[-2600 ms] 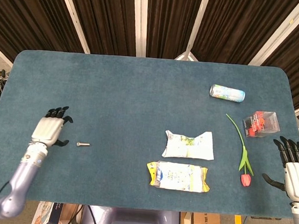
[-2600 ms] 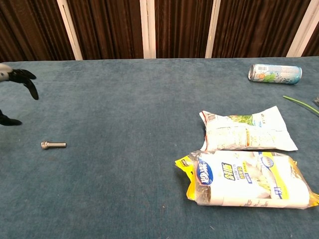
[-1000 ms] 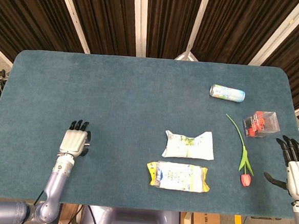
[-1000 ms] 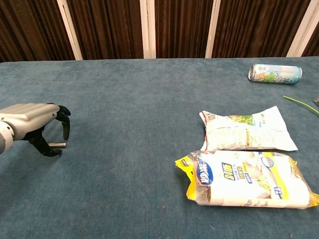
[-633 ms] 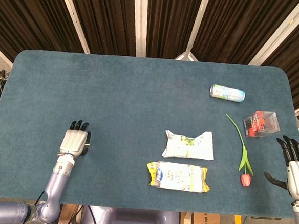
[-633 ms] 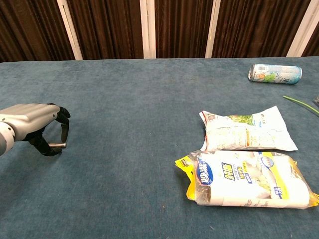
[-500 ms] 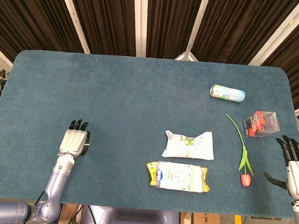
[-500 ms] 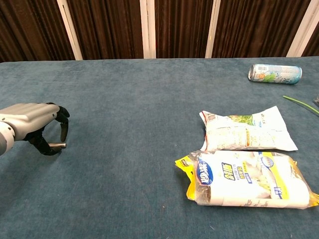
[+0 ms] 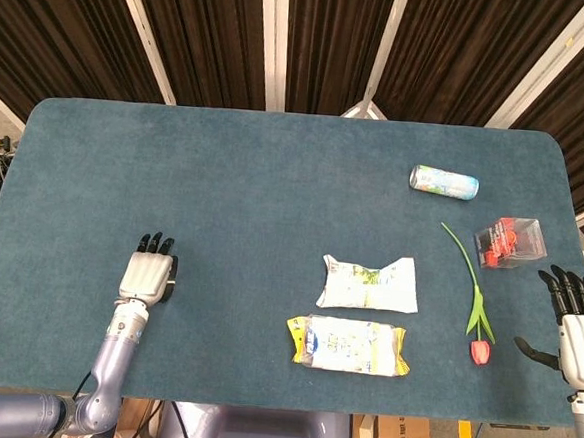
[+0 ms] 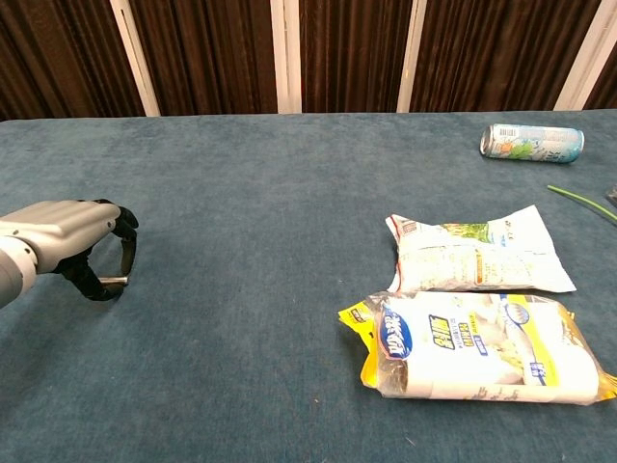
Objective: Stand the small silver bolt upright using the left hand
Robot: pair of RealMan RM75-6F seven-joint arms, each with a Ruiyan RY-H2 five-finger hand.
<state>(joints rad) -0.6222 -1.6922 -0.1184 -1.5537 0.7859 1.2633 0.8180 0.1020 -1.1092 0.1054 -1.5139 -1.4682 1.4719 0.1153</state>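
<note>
The small silver bolt (image 10: 115, 282) lies flat on the blue table, only its end showing. My left hand (image 10: 67, 231) arches over it, thumb and a curled finger closed down on the bolt from both sides. From the head view the left hand (image 9: 147, 274) covers all but the bolt's end. My right hand (image 9: 577, 329) hovers at the table's near right edge, fingers spread, holding nothing.
Two snack bags (image 9: 368, 284) (image 9: 348, 345) lie front of centre. Far right are a lying can (image 9: 444, 182), a tulip (image 9: 472, 297) and a clear box of red items (image 9: 509, 241). Bare blue cloth (image 9: 224, 194) surrounds the left hand.
My left hand came in from the left, dropped over the bolt and curled its fingers down around it. In the last half second it edged slightly right. The right hand barely moved.
</note>
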